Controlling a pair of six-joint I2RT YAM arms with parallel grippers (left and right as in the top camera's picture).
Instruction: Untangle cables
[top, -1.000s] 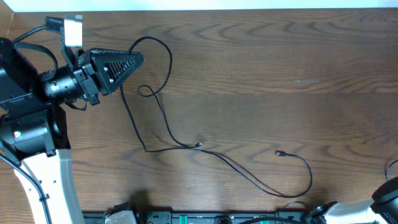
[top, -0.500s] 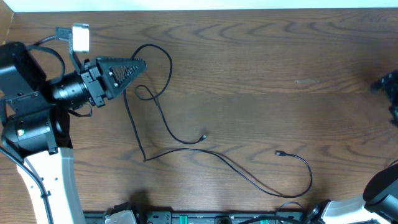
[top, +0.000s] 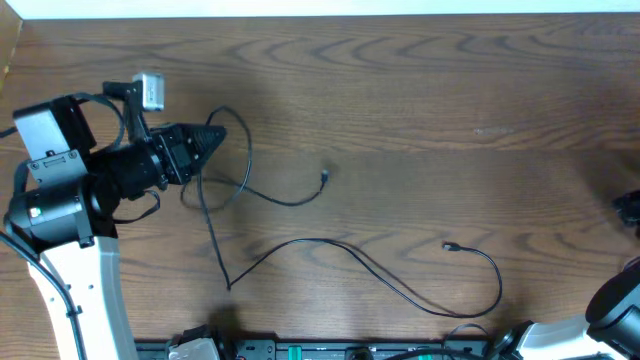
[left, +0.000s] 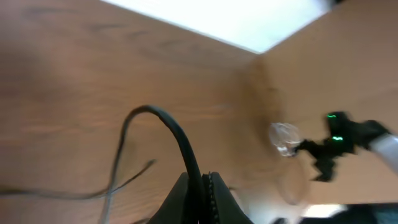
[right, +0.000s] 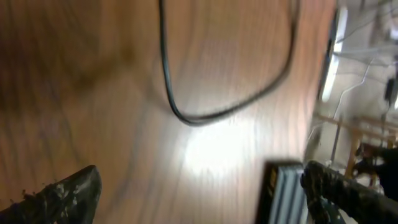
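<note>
My left gripper (top: 212, 139) is at the left of the table, shut on a thin black cable (top: 262, 196). In the left wrist view the cable (left: 163, 121) arches up out of the closed jaws (left: 202, 186). That cable loops near the gripper and ends in a small plug (top: 325, 177). The same black cable (top: 385, 276) runs from the lower left across the table to another plug (top: 450, 246). My right gripper (right: 199, 186) is open and empty above a cable loop (right: 186, 115); only a bit of that arm (top: 630, 205) shows at the right edge overhead.
The table is dark wood (top: 450, 120). A black and green rail (top: 330, 350) lies along the front edge. The left arm's base (top: 60, 210) stands at the left edge.
My left gripper has moved down with the cable. The cable's loop has pulled in and its plug end has slid up the table. The right arm has shifted down at the right edge.
</note>
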